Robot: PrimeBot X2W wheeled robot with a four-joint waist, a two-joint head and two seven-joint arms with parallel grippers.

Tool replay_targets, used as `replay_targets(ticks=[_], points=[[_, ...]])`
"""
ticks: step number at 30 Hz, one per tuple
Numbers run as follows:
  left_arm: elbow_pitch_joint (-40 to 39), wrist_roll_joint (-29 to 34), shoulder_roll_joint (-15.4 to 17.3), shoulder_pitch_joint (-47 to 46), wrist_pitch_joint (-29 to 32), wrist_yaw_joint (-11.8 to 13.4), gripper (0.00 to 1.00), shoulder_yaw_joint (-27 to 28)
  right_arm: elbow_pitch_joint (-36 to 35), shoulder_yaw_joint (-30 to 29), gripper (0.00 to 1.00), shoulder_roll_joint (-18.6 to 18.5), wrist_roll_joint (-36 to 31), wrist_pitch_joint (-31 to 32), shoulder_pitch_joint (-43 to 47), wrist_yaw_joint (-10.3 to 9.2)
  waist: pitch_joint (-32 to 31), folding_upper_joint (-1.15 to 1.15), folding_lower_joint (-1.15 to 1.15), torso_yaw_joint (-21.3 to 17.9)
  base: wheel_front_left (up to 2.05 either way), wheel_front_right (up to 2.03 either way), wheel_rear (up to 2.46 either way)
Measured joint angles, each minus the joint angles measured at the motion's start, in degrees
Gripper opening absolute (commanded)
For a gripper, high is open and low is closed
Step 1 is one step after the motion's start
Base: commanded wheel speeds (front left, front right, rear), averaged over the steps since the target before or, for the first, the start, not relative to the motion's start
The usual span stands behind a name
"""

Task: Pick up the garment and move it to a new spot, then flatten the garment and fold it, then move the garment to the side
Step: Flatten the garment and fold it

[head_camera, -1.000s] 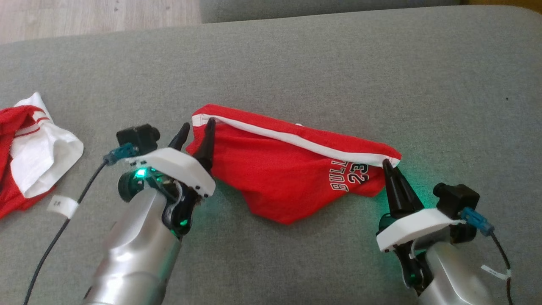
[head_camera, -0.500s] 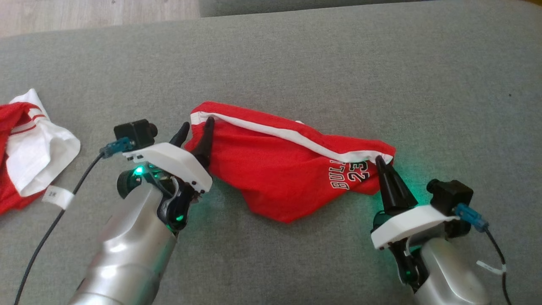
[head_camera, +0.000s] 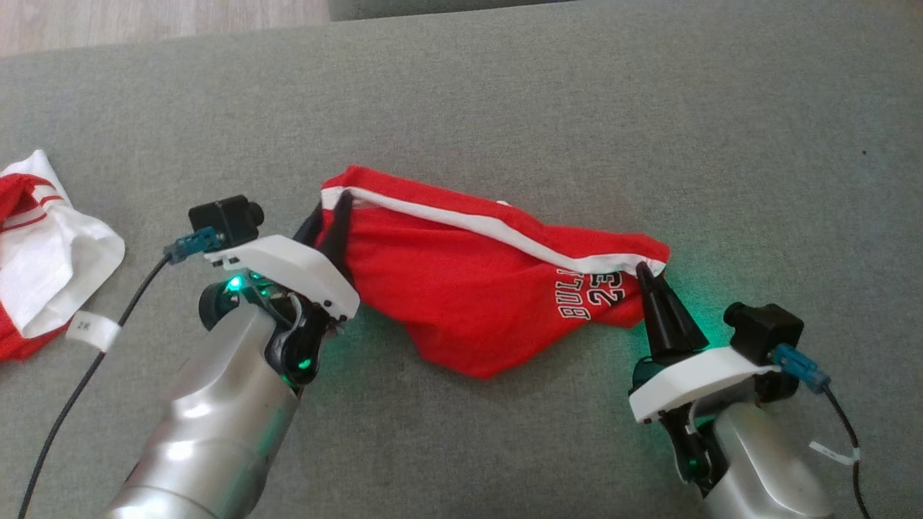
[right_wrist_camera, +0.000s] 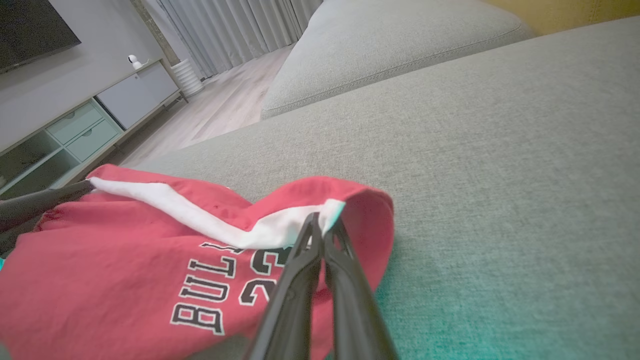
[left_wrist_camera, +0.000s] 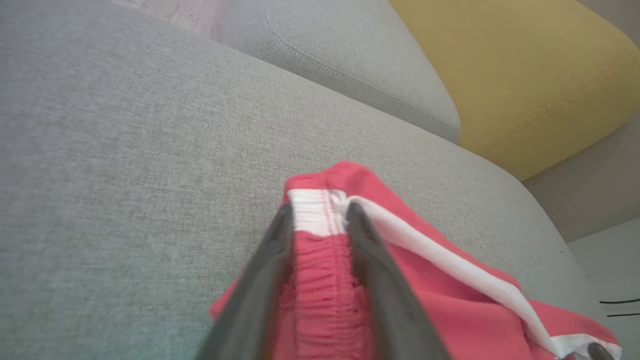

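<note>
The limp red fabric shorts likely want corner grips: right gripper jaws clamped on hem, left gripper jaws apart astride waistband.

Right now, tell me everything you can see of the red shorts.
The red shorts lie loosely crumpled on the grey sofa cushion. They look like soft knit, with a white stripe along the upper edge and a lettered print with 23 near the right end. The gathered elastic end sits between the left gripper's parted fingers. The right gripper is shut on the white-trimmed right corner. The middle sags to a point toward the robot.
</note>
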Motion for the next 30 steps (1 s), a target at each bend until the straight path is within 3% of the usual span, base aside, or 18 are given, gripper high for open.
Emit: replay_targets(ticks=[2, 3, 12, 17, 22, 30], points=[[0.0, -0.7, 0.0, 0.0, -0.5, 0.0, 0.09, -0.6, -0.1, 0.0, 0.00, 0.0, 0.0, 0.0, 0.0, 0.00, 0.2, 0.00, 0.00, 0.0, 0.00, 0.00, 0.00], [0.0, -0.9, 0.0, 0.0, -0.5, 0.0, 0.00, -0.9, -0.1, 0.0, 0.00, 0.0, 0.1, 0.0, 0.0, 0.00, 0.2, 0.00, 0.00, 0.1, 0.00, 0.00, 0.00], [-3.7, -3.6, 3.1, -0.2, -5.4, 0.0, 0.00, -4.5, -4.4, -2.0, 0.00, 0.0, 2.2, 0.0, -1.3, 0.00, -1.8, 0.00, 0.00, 0.7, 0.00, 0.00, 0.00], [-10.0, -4.2, 7.7, -1.6, -5.7, 0.0, 0.00, -7.7, -7.5, -2.5, 0.00, -0.1, 4.2, 0.0, -2.2, 0.00, -6.3, 0.00, 0.00, 1.2, 0.00, 0.00, 0.00], [-16.3, -5.7, 12.0, -2.0, -3.7, 0.0, 0.00, -9.7, -10.0, -2.8, 0.00, -1.9, 6.5, 0.0, -5.2, 0.00, -11.8, 0.00, -0.02, 2.1, 0.00, 0.00, 0.00], [-26.0, -8.0, 16.3, -3.5, 1.8, 0.4, 0.00, -9.8, -12.3, -2.6, 0.00, -6.2, 10.1, 1.2, -12.6, 0.00, -16.2, 0.00, -0.02, 4.3, 0.00, 0.00, 0.00]])
